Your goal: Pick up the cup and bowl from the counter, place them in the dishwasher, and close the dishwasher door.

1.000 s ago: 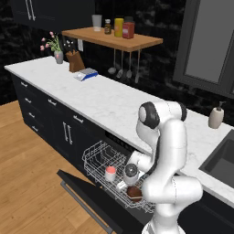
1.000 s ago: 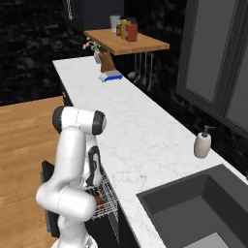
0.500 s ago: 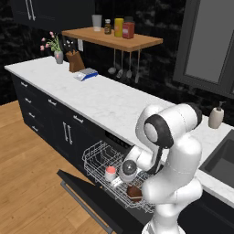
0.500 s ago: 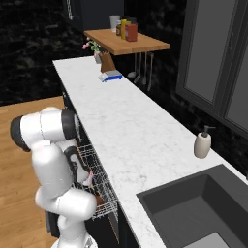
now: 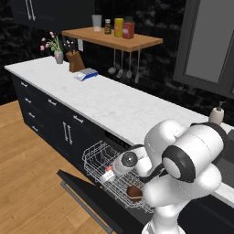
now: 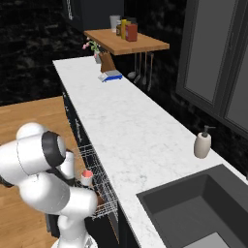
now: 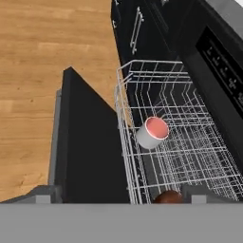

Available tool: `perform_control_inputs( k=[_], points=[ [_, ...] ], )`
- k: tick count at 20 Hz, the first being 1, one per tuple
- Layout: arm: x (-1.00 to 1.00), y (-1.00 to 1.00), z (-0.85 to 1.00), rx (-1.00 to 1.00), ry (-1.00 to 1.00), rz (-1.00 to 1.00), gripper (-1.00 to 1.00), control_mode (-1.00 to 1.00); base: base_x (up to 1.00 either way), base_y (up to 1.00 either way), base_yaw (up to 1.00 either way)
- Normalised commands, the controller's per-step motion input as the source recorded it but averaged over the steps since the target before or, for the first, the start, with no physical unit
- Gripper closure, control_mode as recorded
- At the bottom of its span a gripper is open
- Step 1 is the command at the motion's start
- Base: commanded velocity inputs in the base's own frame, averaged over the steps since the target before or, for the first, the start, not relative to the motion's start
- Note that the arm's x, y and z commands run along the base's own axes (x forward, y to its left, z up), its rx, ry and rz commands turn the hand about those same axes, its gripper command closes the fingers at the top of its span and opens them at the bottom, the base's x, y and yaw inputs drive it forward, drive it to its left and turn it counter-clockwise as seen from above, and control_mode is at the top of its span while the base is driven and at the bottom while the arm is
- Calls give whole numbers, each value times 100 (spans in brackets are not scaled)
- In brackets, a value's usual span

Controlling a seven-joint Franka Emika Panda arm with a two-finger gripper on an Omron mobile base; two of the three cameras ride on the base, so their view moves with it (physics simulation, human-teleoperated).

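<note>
The end effector (image 7: 116, 193) hangs over the open door (image 7: 85, 142), fingers spread and empty. Nearest in the rack (image 7: 190, 142) sits the bowl (image 7: 168, 197); beyond it the cup (image 7: 153, 132); farther, the cabinets.

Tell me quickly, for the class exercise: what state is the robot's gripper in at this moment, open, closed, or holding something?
Gripper: open and holding nothing; the cup and the bowl both lie in the dishwasher rack.

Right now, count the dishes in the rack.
2. The cup stands upright near the rack's front edge; the bowl sits further along. The arm may hide more.
</note>
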Motion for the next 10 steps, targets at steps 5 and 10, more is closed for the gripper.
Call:
perform_control_inputs(
  k=[5, 10],
  points=[
    [-2, 100, 100, 0, 19, 0, -100, -100, 0, 0, 0],
    [-15, 100, 98, -4, 19, 0, -100, -100, 0, 0, 0]
  ],
)
